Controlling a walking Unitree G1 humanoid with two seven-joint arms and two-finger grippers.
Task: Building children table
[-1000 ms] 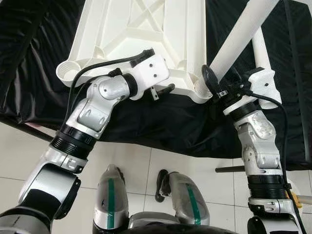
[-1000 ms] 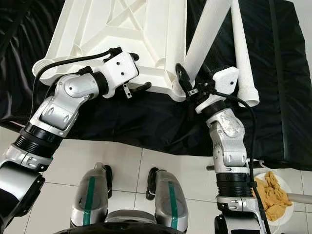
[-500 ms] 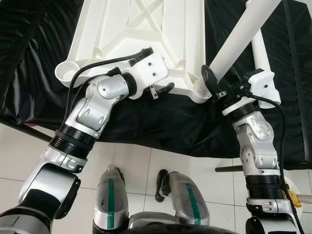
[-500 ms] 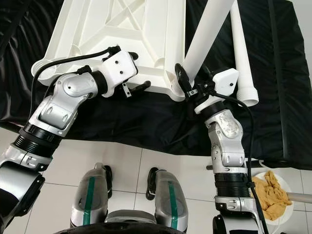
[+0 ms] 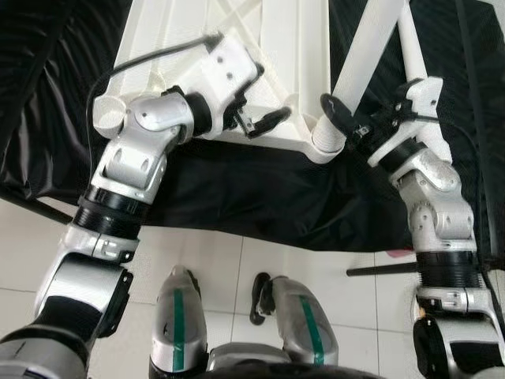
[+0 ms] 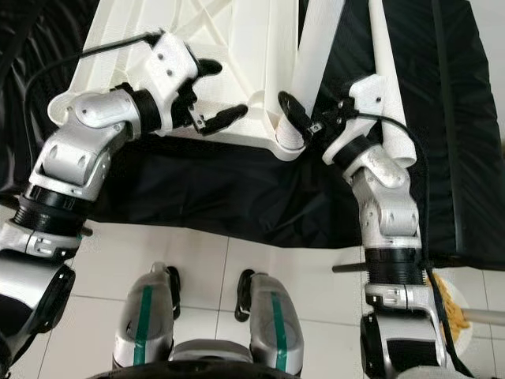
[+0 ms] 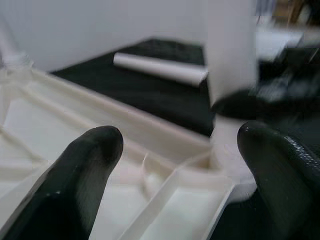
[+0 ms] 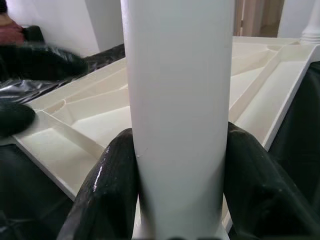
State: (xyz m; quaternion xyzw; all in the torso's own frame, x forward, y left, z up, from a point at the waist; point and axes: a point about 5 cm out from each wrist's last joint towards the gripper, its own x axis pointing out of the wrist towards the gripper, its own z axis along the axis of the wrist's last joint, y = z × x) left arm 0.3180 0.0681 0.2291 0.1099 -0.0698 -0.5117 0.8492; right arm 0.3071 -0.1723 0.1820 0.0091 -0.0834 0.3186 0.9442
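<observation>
A white plastic table top (image 5: 296, 55) lies upside down on a black cloth. My left gripper (image 6: 215, 93) hovers open over its near edge, with nothing between the fingers (image 7: 90, 165). My right gripper (image 6: 312, 118) is shut on a white table leg (image 6: 319, 39). The leg's lower end sits in the socket (image 5: 323, 146) at the top's near right corner. In the right wrist view both pads press the leg (image 8: 177, 100). A second white leg (image 6: 387, 71) lies loose on the cloth to the right.
The black cloth (image 5: 260, 197) covers a low surface whose near edge runs above my feet (image 5: 272, 296). White tile floor lies below. A dark rod (image 5: 379, 271) sticks out by my right arm, near a plate (image 6: 454, 304) on the floor.
My left gripper has lifted and turned up over the table top's edge. My right wrist has swung, tipping the held leg steeper in its socket.
</observation>
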